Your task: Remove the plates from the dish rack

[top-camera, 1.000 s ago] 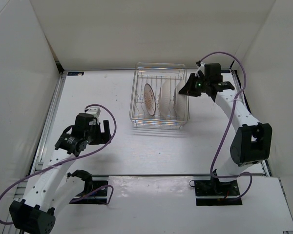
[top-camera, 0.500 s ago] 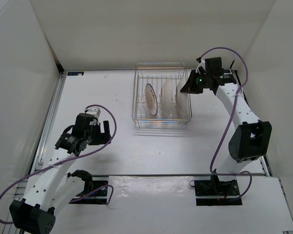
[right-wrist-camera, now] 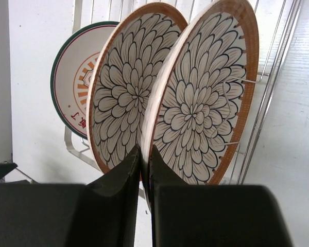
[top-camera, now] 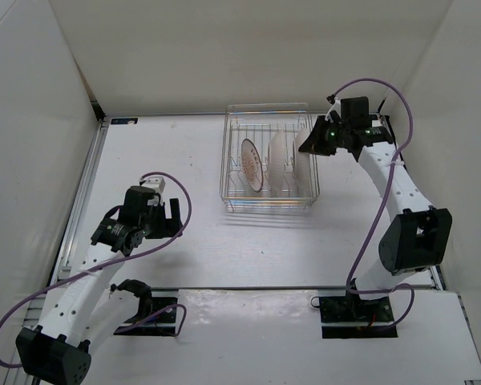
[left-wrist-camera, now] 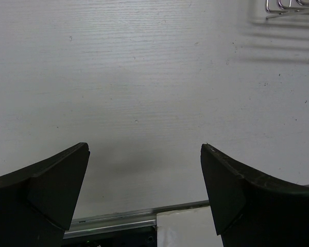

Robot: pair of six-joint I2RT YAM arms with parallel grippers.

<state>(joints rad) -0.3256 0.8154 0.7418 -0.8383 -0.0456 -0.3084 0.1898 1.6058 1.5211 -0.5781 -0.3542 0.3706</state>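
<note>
The dish rack (top-camera: 266, 107) stands at the back middle of the table, with three plates upright in it. In the right wrist view the nearest plate (right-wrist-camera: 201, 103) shows a dark petal pattern and a brown rim. Behind it stands a second petal plate (right-wrist-camera: 124, 87), then a smaller plate (right-wrist-camera: 74, 77) with an orange centre motif. My right gripper (right-wrist-camera: 145, 154) is shut on the rim of the nearest petal plate (top-camera: 305, 164), at the rack's right side (top-camera: 309, 144). My left gripper (left-wrist-camera: 144, 154) hangs open over bare table, far left of the rack (top-camera: 140, 220).
Thin rack wires (right-wrist-camera: 270, 103) run close along the right of the held plate. White walls enclose the table on the left, back and right. A metal rail (left-wrist-camera: 113, 224) borders the table's near edge below the left gripper.
The right gripper has stayed closed on the plate's rim, and the arm has drawn up and to the right. The rack has shifted slightly right. The left arm has stayed still.
</note>
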